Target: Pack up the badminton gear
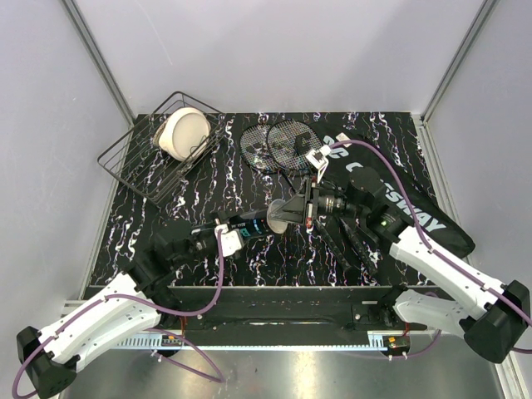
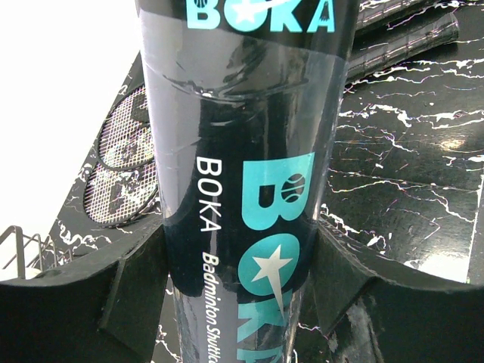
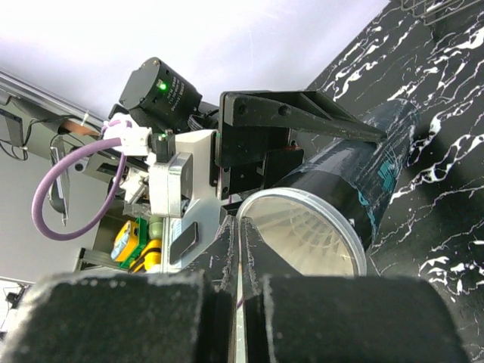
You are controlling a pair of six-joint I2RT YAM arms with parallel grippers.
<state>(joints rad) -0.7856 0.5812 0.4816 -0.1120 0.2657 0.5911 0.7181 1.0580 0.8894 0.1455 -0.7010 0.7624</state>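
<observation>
Black with teal letters, the shuttle tube [image 2: 242, 189] is held on its side above the middle of the marble table [image 1: 208, 191]. It hangs well clear of the table. Your left claw [image 2: 240, 283] pinches the tube, one finger on each side. Your right claw [image 3: 237, 257] sits right at the tube's open mouth. Its fingers are pressed together, with only a thin pale sliver between them. I cannot tell what that sliver is. A white shuttlecock [image 3: 306, 238] shows inside the mouth, with its feathers facing the right claw.

I think the job now is to get that shuttlecock snug in the tube. Hold the tube level and steady with the left claw. Do not squeeze harder, because the tube looks thin and could dent. Move the right claw slowly, straight along the line of the tube. If you push crooked, the feathers may catch on the rim and get crushed.

The two rackets [image 1: 278, 141] and the long racket bag [image 1: 407, 208] lie beyond, toward the far right. I think the tube goes there after.
</observation>
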